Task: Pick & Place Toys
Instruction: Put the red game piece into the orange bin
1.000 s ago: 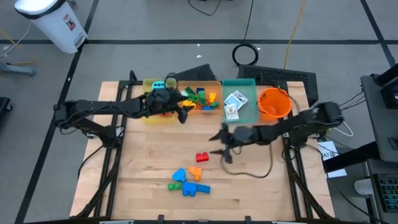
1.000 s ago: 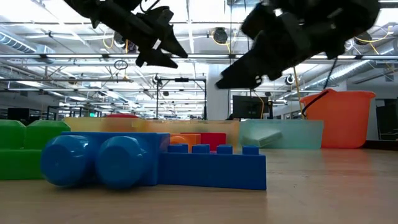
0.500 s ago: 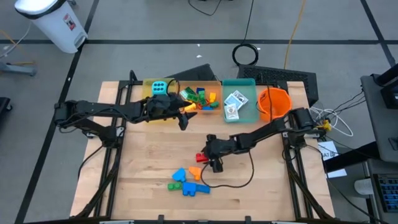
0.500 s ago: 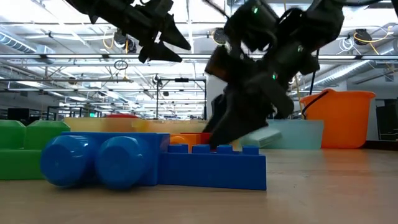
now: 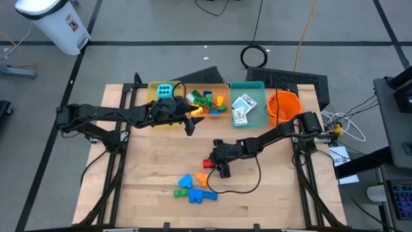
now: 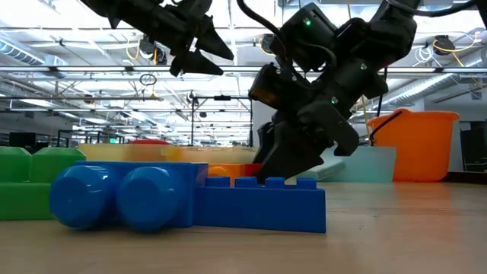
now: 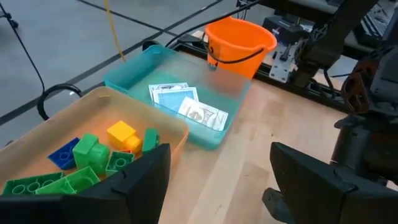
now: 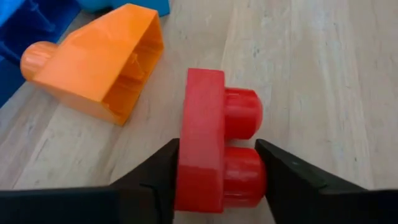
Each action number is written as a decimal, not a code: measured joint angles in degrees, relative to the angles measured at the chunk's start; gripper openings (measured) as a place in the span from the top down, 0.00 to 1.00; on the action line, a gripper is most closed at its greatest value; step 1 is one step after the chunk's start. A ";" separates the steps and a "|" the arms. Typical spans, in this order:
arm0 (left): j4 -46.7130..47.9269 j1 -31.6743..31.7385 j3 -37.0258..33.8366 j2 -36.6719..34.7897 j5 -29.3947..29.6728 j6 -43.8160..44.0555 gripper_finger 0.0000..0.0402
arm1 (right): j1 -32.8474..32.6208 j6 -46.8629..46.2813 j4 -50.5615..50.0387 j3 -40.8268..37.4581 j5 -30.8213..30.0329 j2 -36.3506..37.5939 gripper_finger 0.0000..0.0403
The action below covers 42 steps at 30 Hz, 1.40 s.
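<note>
A red two-stud brick (image 8: 211, 124) lies on its side on the table, between the fingers of my right gripper (image 5: 214, 165), which is shut on it. Next to it lie an orange brick (image 8: 99, 62) and blue bricks (image 5: 194, 191). My left gripper (image 7: 230, 186) hangs open and holds nothing, above the table just in front of the orange tray (image 5: 222, 115) with several bricks in it. A cyan die (image 5: 165, 91) sits in the yellow tray. Card packs (image 5: 241, 108) lie in the teal tray. My right gripper pinches the red brick between its two fingers. One finger is on the flat base face (image 8: 186, 168), the other on the tops of the studs (image 8: 252, 177). The fingers slant down from the table's right side. The brick rests on its side on the table.
An orange bucket (image 5: 283, 106) stands at the back right beside the teal tray (image 5: 257, 119). A green brick (image 6: 30, 183) and a big blue brick (image 6: 183, 198) stand close before the low camera. A dark cable (image 5: 248, 187) loops from the right arm above the table.
My right gripper has come down toward the table's left and near edges, tipping more steeply downward, and now stands around the red brick. My left arm has shifted a little toward the near edge, uncovering the cyan die. The bricks have stayed put.
</note>
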<state>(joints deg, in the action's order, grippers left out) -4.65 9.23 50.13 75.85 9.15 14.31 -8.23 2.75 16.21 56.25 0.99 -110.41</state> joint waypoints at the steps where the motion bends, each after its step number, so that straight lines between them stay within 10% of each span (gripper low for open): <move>1: -0.17 0.00 0.00 0.00 0.00 0.14 0.30 | 0.02 0.30 0.02 0.00 0.50 0.00 0.60; 10: -8.48 -1.88 -0.03 2.99 -0.09 2.06 0.30 | 0.11 4.46 -11.87 -0.20 -1.09 6.80 0.70; 20: -24.38 -3.68 0.01 12.86 -0.28 10.05 0.30 | -3.42 4.38 -25.25 -3.75 -31.27 22.52 0.69; 27: -34.28 -2.46 0.00 20.29 -4.72 15.72 0.30 | -6.17 12.92 -12.01 -9.43 -47.32 27.21 0.69; 42: -32.86 -1.87 9.68 31.16 -21.13 19.19 0.30 | -6.06 28.89 18.87 -17.22 -50.79 27.23 0.69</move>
<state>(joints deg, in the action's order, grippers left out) -37.52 7.37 59.81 107.02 -11.99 33.50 -14.29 31.64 35.07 39.03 -49.80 -83.18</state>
